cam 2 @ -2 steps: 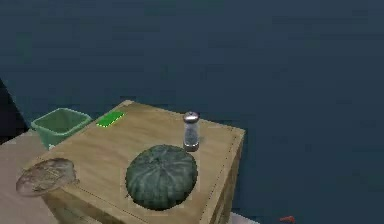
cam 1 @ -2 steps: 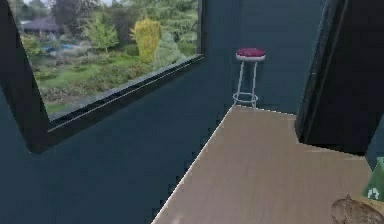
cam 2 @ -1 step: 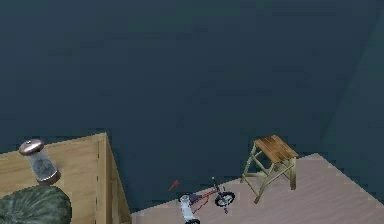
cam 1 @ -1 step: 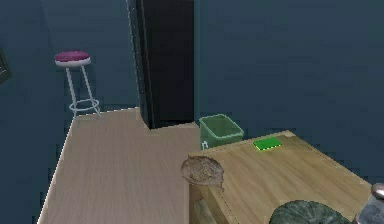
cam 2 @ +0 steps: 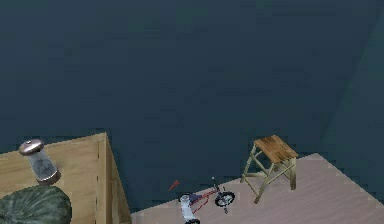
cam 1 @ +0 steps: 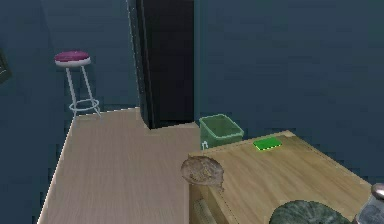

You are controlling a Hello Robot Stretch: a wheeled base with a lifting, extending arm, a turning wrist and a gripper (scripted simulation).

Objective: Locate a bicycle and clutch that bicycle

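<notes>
We see a small bicycle (cam 2: 205, 199) on the floor btw the wooden table (cam 2: 85, 165) and a wooden stool (cam 2: 272, 160); gripper state we can't tell.

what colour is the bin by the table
Green. The bin shows best in the forward view.

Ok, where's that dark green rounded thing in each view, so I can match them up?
Forward view: the dark green rounded thing lies at the bottom edge, right of middle.
Arm side view: it sits in the bottom left corner.
Shared landmark: the wooden table under it, also at the arm side view's left.
</notes>
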